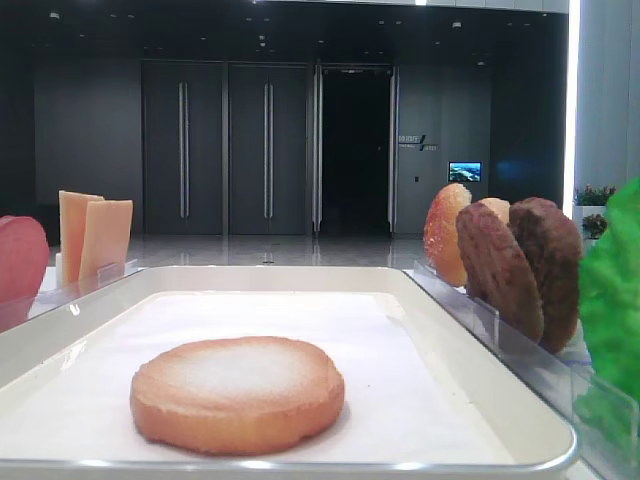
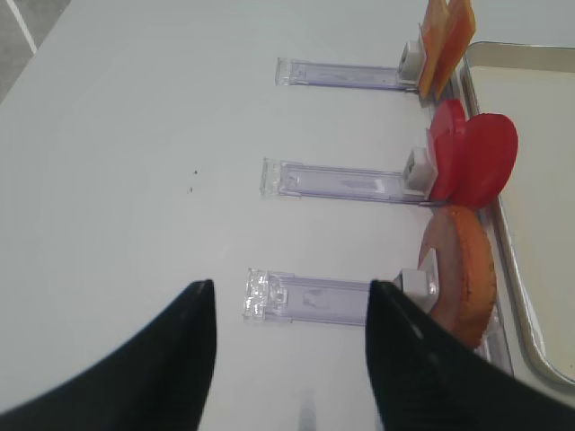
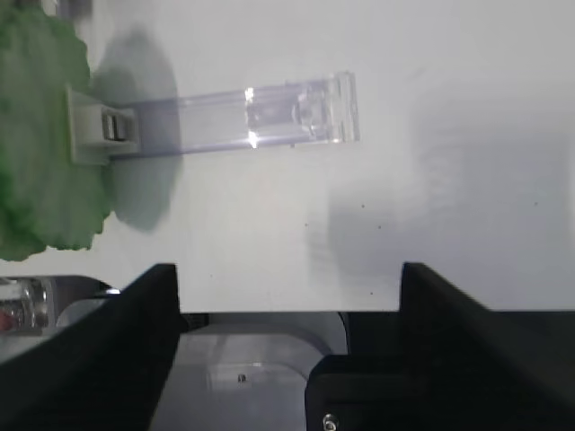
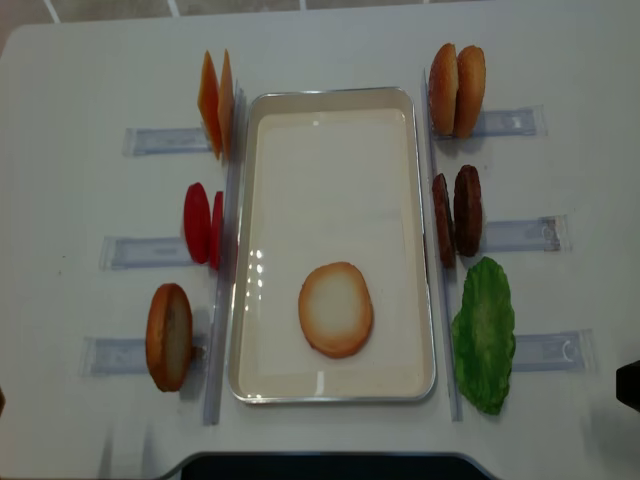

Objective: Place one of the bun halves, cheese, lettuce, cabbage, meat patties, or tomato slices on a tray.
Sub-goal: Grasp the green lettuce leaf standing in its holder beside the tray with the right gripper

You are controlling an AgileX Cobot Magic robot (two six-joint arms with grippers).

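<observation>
One bun half (image 4: 336, 309) lies flat on the white tray (image 4: 330, 385), sugary face up, and also shows in the low view as the bun half (image 1: 238, 393). Left of the tray stand cheese (image 4: 215, 100), tomato slices (image 4: 203, 225) and another bun half (image 4: 168, 336). On the right stand two bun halves (image 4: 457, 88), meat patties (image 4: 457, 215) and lettuce (image 4: 484, 333). My left gripper (image 2: 289, 305) is open over bare table, left of the standing bun half (image 2: 463, 274). My right gripper (image 3: 287, 278) is open and empty, right of the lettuce (image 3: 40, 135).
Clear plastic racks (image 2: 337, 184) hold the food upright along both long sides of the tray; one clear rack (image 3: 260, 117) juts out from the lettuce toward the right gripper. The table's front edge (image 4: 320, 458) runs just below the tray.
</observation>
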